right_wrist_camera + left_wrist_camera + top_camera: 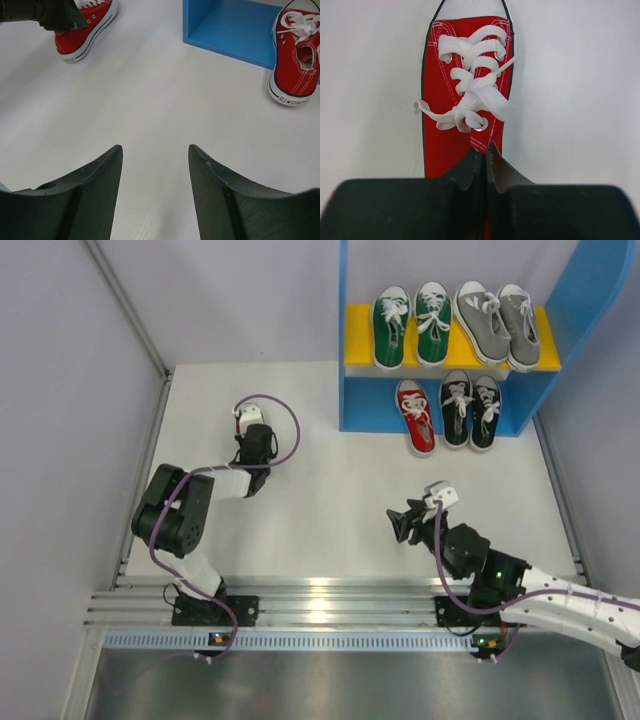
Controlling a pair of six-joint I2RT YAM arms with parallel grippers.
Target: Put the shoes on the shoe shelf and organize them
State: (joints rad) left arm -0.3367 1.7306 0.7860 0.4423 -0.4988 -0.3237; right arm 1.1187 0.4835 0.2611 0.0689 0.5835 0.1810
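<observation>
My left gripper (485,150) is shut on the side wall of a red shoe (465,90), near its opening, with the toe pointing away. In the right wrist view that shoe (82,30) sits at the upper left on the white table under the left gripper (50,12). In the top view my left gripper (255,445) hides it. The other red shoe (416,416) stands at the left of the blue shelf's (590,300) lower level, beside the black pair (470,408). The green pair (410,325) and the grey pair (497,322) are on the yellow board (360,345). My right gripper (155,150) is open and empty over bare table.
The placed red shoe (295,55) sticks out past the shelf's blue floor (230,30). Grey walls close in the table on the left and right. A metal rail (330,600) with the arm bases runs along the near edge.
</observation>
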